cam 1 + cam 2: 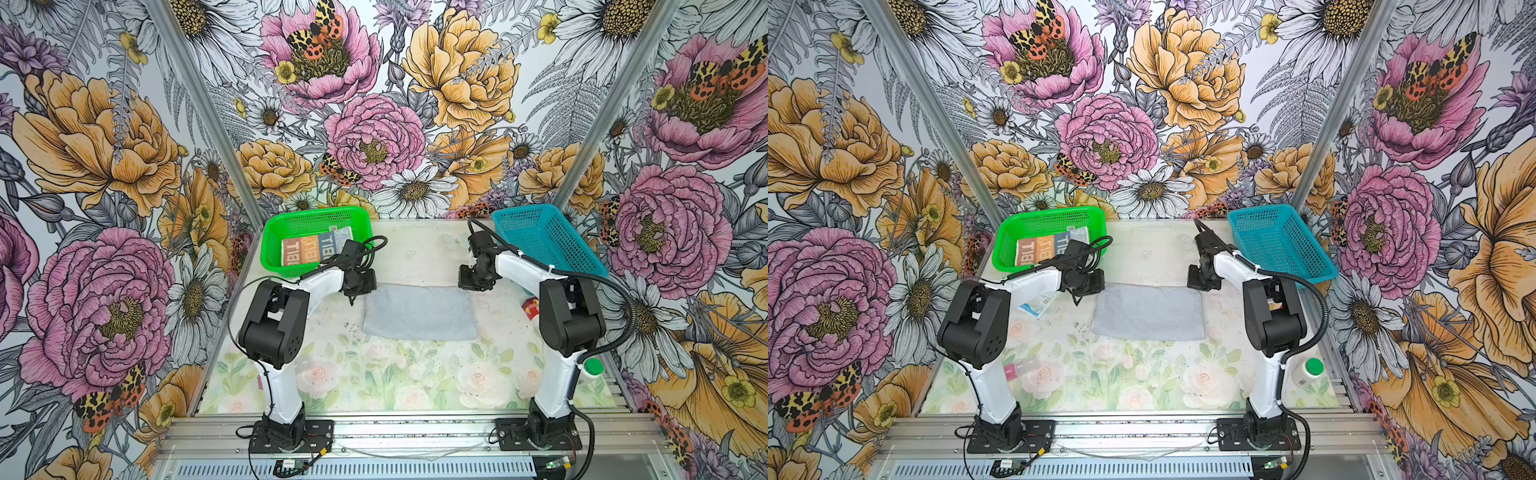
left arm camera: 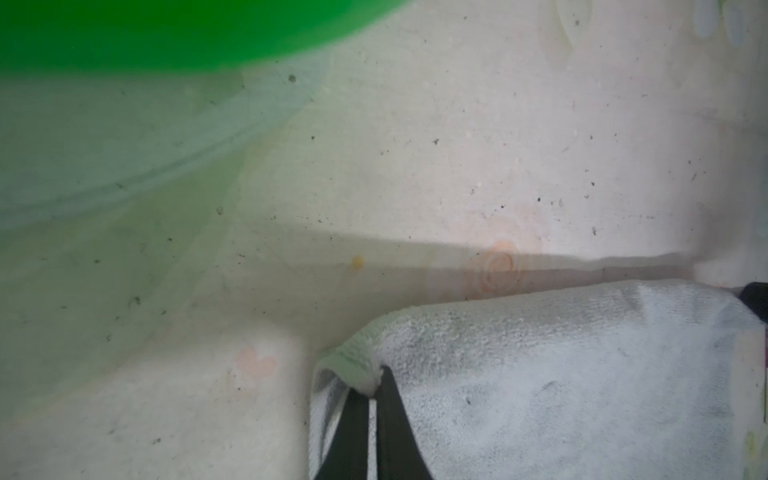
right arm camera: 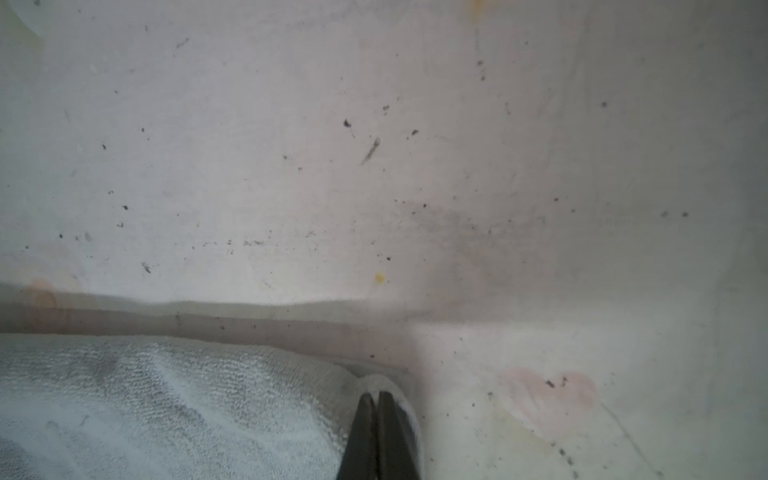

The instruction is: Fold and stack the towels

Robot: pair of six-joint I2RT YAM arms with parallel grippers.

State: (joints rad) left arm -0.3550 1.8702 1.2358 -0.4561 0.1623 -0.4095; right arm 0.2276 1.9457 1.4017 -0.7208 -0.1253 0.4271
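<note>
A plain light grey towel (image 1: pixel 419 311) (image 1: pixel 1148 311) lies flat as a rectangle in the middle of the table. My left gripper (image 1: pixel 354 300) (image 1: pixel 1078 297) is at its far left corner. In the left wrist view that gripper (image 2: pixel 374 384) pinches the bunched corner of the grey towel (image 2: pixel 561 374). My right gripper (image 1: pixel 469 286) (image 1: pixel 1198 286) is at the far right corner. The right wrist view has this gripper (image 3: pixel 377 395) shut, with the corner of the grey towel (image 3: pixel 145 407) wrapped round its tips. A folded towel with big white letters (image 1: pixel 309 249) (image 1: pixel 1042 249) lies in the green basket (image 1: pixel 316 211) (image 1: pixel 1050 212).
A teal basket (image 1: pixel 544 241) (image 1: pixel 1279 241) leans tilted at the back right. A white-blue sachet (image 1: pixel 1038 305) lies under the left arm and a red-white carton (image 1: pixel 530 307) behind the right arm. A green-capped bottle (image 1: pixel 592 370) (image 1: pixel 1308 372) stands at the right edge. The green basket (image 2: pixel 166 33) is close to the left gripper.
</note>
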